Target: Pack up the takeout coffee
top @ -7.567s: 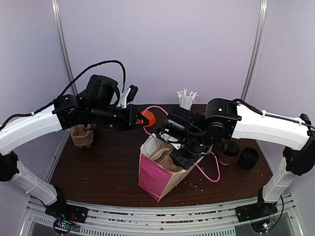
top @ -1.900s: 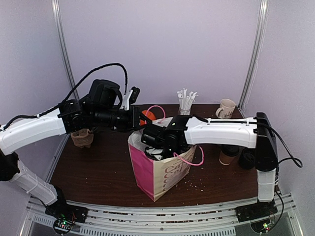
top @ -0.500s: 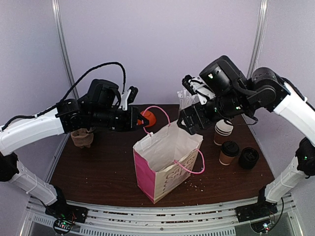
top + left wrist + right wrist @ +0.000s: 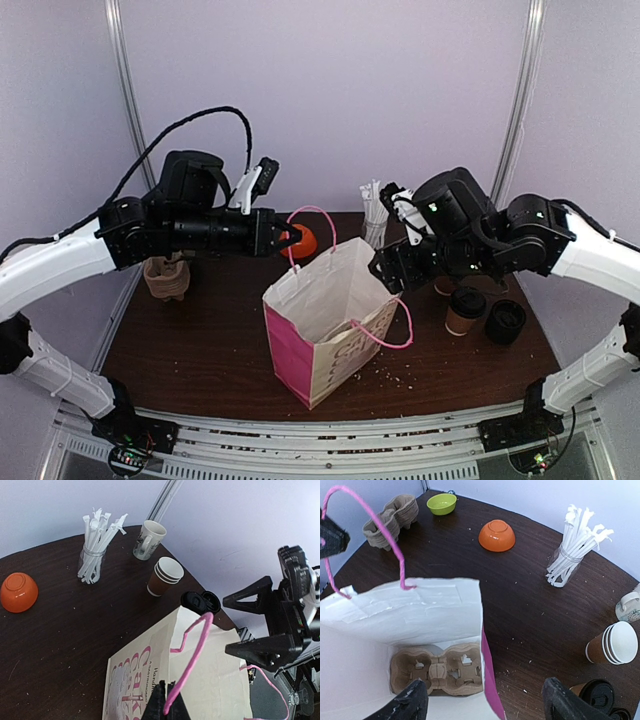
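Pink "Cake" script on bag (image 4: 131, 680) — handle (image 4: 193, 649) in left gripper (image 4: 165, 709)

The pale side of the paper bag (image 4: 135, 680) bears large pink script reading "Cake", with a line of small dark print beside it beginning "Hand", the rest unreadable, as is the mug (image 4: 146, 541) print.
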Available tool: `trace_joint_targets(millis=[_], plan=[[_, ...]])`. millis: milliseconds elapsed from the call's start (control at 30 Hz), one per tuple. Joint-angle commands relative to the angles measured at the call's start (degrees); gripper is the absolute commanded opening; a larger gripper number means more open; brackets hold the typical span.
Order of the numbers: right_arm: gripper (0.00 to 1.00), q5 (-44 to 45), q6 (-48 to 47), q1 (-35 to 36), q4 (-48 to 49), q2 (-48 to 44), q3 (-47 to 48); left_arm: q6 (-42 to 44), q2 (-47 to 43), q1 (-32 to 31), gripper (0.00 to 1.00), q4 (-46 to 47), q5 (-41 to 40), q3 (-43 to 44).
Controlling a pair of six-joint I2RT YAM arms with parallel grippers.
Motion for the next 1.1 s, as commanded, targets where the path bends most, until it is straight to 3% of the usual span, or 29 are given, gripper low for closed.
trace_joint_targets(millis=[0,200,367,600,767,1067], plan=[[0.77,0.6,-0.5,-2.3,3.6,1.0,-0.2,3.6,0.0,-0.1,0.00,4.0,2.8,2.2],[0.54,-2.8,-2.0,-4.0,4.1,2.7,-0.7,5.6,1.2,-0.2,0.00,3.7,4.3,3.8],[0.45,-6.4,-2.8,-4.0,4.1,3.3,-1.3,7.7,2.2,-0.1,0.00,3.7,5.8,5.2],[0.24,-7.6,-2.9,-3.8,6.3,1.6,-5.7,12.8,2.4,-0.1,0.00,3.6,7.8,6.2],[0.00,-4.2,-2.9,-1.3,10.2,0.0,-10.2,18.2,1.9,-0.2,0.00,3.7,8.4,5.6],[0.00,7.2,-4.0,5.1,21.6,-4.6,-20.5,21.7,0.3,-1.3,0.00,6.2,11.5,0.7]])
